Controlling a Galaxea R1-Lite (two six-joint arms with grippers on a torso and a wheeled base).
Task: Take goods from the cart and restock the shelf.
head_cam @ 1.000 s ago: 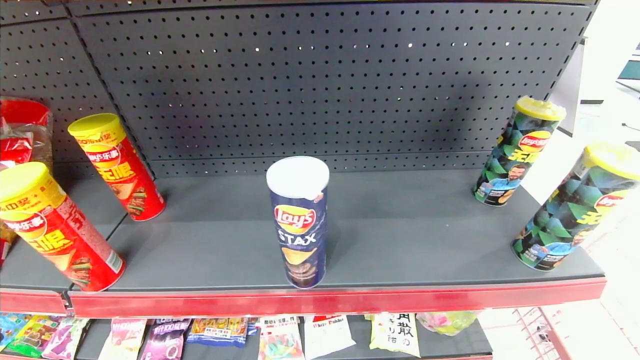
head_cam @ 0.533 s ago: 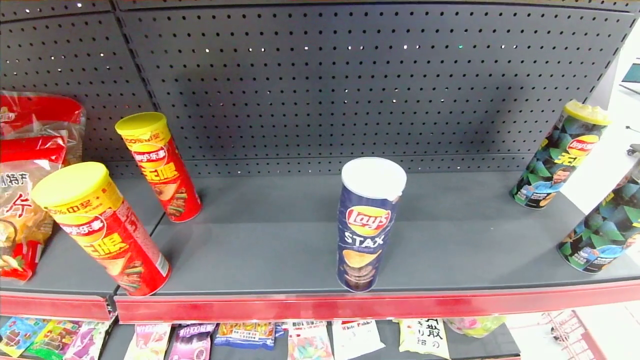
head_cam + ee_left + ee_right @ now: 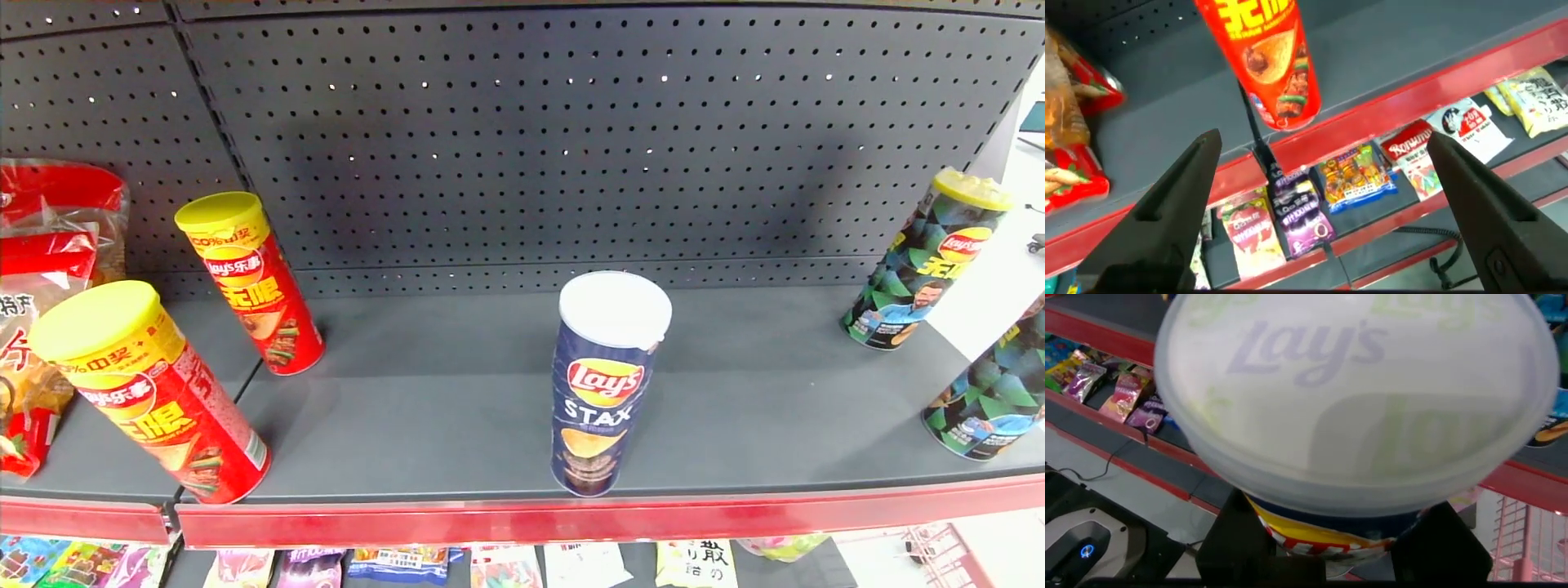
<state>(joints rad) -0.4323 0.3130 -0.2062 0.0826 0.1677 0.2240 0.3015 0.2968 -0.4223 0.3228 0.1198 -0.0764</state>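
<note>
Dark grey pegboard backs a grey metal shelf (image 3: 457,408) with a red strip along its front edge. Near that edge, a little right of the middle, a dark blue cardboard tube with a flat white lid (image 3: 602,392) stands upright. Its label has a red-and-yellow oval logo, white block letters below it and a picture of a crisp.

To the left a front red tube with a yellow lid (image 3: 151,400) and a rear red tube with a yellow lid (image 3: 249,286) both carry large yellow characters. At the right end stand a rear green-and-black patterned tube (image 3: 927,261) and a front green-and-black patterned tube (image 3: 992,392), each with the same oval logo. Red and clear snack bags (image 3: 41,269) sit at the far left, and colourful printed packets (image 3: 392,563) line the shelf below.

The right gripper (image 3: 1343,539) has its black fingers clamped on a blue tube with a translucent plastic lid (image 3: 1355,400). A script logo is embossed on the lid. This tube is held off the shelf, out in front of the red-edged shelving.

The left gripper (image 3: 1323,139) has its fingers spread wide apart, in front of the red strip.
</note>
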